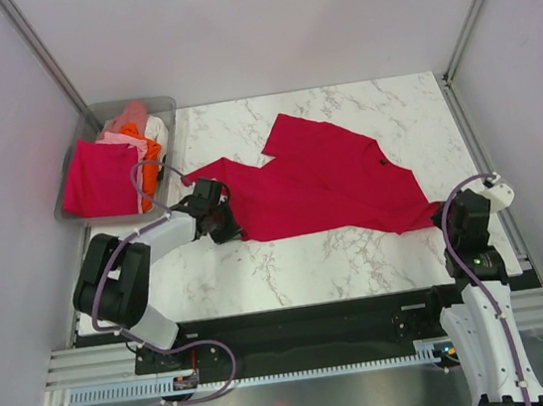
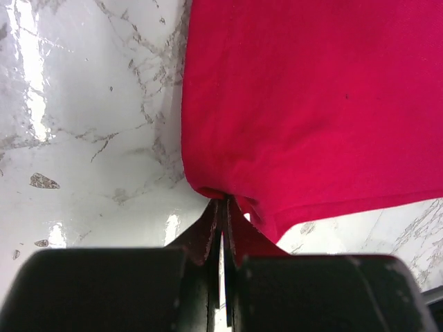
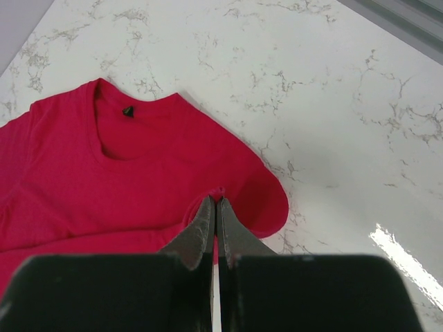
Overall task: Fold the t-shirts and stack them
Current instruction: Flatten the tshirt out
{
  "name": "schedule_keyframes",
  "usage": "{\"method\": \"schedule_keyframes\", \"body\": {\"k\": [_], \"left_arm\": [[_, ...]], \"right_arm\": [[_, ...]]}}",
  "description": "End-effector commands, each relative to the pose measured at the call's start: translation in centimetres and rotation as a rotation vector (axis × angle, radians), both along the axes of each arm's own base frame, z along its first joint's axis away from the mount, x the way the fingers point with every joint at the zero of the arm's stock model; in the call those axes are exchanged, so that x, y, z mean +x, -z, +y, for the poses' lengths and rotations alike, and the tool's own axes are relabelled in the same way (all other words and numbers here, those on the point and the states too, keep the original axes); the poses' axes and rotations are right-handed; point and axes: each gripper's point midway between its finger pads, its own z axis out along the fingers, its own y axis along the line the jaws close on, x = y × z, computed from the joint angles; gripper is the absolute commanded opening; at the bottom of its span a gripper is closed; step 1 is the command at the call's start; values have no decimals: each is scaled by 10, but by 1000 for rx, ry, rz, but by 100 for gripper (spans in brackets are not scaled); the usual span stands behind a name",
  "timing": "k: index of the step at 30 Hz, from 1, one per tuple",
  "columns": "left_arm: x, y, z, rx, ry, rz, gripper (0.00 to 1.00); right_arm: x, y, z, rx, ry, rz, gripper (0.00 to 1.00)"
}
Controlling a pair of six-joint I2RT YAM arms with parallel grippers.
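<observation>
The crimson t-shirt [image 1: 329, 180] is spread, somewhat rumpled, across the middle of the marble table [image 1: 379, 104], with its collar toward the right. Its near left corner is clamped between the closed fingers of the left gripper [image 2: 223, 207] — the cloth is bunched at the tips. Its near right corner, by a sleeve, is pinched in the same way by the right gripper [image 3: 214, 202], with the jaws pressed together on the fabric. At the far left a grey bin [image 1: 166, 105] is seen — a magenta-pink shirt [image 1: 98, 181] is held in it, with an orange shirt [image 1: 151, 167], a pale pink shirt [image 1: 121, 139] and a white shirt [image 1: 156, 130] piled beside it.
</observation>
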Motion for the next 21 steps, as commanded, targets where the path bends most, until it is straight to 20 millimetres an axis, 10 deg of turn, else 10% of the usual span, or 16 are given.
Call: {"method": "schedule_keyframes", "body": {"k": [1, 7, 14, 21], "left_arm": [[2, -2, 2, 23, 25, -17, 2], [25, -59, 0, -117, 10, -102, 2], [69, -131, 15, -322, -45, -192, 2], [79, -264, 29, -391, -27, -439, 2]], "right_arm": [[9, -14, 4, -9, -38, -32, 0], [39, -17, 24, 38, -175, 25, 0], [86, -73, 30, 53, -241, -28, 0], [100, -231, 35, -5, -288, -271, 0]]}}
